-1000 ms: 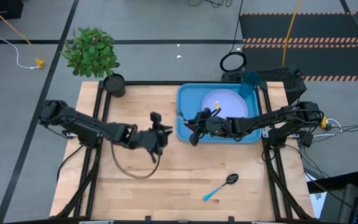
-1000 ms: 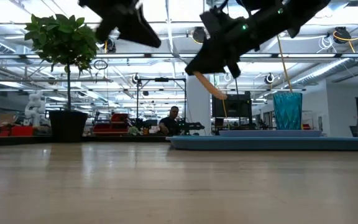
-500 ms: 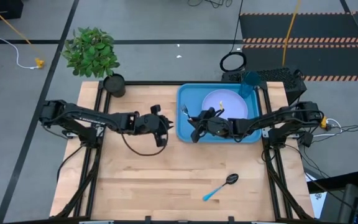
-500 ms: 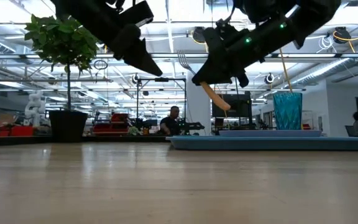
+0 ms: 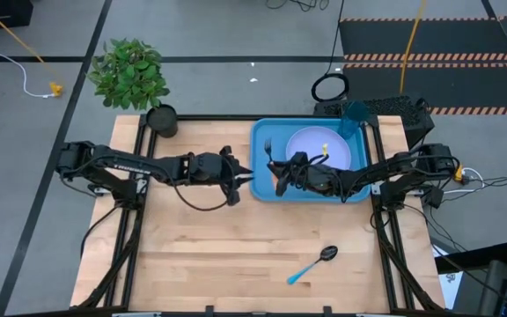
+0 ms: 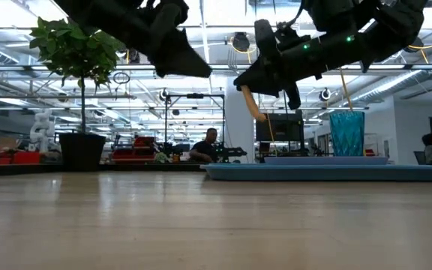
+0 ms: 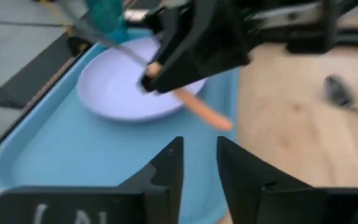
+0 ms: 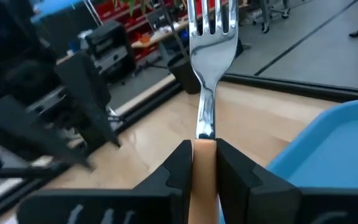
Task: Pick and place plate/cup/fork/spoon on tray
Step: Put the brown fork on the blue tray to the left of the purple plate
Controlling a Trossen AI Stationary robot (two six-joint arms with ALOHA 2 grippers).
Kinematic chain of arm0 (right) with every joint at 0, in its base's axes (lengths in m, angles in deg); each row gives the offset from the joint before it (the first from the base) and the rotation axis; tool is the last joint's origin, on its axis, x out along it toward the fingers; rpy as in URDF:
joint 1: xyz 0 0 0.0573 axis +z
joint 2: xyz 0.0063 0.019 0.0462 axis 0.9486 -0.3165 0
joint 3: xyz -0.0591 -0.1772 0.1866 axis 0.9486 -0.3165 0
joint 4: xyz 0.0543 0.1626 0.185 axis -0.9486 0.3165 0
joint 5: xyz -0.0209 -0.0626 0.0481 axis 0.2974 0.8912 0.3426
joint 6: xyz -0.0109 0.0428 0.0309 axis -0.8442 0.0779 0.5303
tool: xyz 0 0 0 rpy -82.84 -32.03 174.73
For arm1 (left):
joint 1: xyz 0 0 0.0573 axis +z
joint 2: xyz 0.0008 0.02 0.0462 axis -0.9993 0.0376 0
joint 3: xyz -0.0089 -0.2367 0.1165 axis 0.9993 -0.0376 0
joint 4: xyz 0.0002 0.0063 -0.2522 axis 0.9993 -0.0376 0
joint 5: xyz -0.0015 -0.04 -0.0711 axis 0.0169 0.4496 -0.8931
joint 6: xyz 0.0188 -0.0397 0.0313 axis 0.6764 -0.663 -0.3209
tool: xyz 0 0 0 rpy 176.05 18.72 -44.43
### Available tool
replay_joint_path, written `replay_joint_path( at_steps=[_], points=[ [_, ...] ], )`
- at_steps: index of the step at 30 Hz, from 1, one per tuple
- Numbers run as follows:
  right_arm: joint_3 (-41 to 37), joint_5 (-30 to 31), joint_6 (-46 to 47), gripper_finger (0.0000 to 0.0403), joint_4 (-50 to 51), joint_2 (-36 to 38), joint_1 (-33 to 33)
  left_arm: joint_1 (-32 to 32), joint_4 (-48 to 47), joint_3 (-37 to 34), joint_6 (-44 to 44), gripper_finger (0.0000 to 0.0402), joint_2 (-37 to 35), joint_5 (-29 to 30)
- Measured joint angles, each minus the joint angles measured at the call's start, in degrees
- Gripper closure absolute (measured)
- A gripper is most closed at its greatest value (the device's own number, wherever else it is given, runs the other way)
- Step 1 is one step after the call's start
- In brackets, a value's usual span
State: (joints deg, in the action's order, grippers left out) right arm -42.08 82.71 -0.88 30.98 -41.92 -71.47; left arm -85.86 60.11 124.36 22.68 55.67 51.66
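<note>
While the right gripper [image 8: 202, 163] stays clamped on the orange handle of the fork [image 8: 207, 68], it still holds it over the tray's left side, beside the plate [image 5: 319, 145] near the frame's centre, tines pointing up-left. The left gripper [image 7: 199, 165], its fingers a little apart and holding nothing, has moved right to hover just off the tray's left edge. With the cup [image 5: 354, 118] already standing in the tray's upper right corner, the fork seems close to being passed to the left gripper, leaving only the spoon [image 5: 311, 264] on the wood at lower centre.
</note>
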Motion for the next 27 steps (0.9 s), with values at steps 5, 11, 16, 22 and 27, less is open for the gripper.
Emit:
replay_joint_path(
  at_steps=[5, 11, 16, 22, 27],
  points=[
    [0.0, 1.17, 0.72, 0.0362, -3.22, 0.0, 0.05, -1.44, 4.75, 0.02, -0.91, 0.0228, 1.78, 0.45],
    [0.0, 9.73, -2.56, 0.0362, -4.84, -0.02, 2.4, -2.31, 15.35, 0.09, -4.21, 0.0148, 6.94, 4.63],
    [0.0, 10.71, -5.56, 0.0362, -8.49, -0.01, 3.95, -2.15, 22.39, -0.04, -4.66, 0.0116, 12.29, 8.73],
    [0.0, 10.77, -7.3, 0.0362, -9.44, 0.0, 4.17, -1.58, 33.12, 0.11, -7.88, 0.0123, 18.15, 6.06],
    [0.0, 10.73, -8.25, 0.0362, -9.86, 0.0, 4.17, -0.85, 38.15, 0.07, -8.47, 0.0165, 21.17, 4.24]
  ],
)
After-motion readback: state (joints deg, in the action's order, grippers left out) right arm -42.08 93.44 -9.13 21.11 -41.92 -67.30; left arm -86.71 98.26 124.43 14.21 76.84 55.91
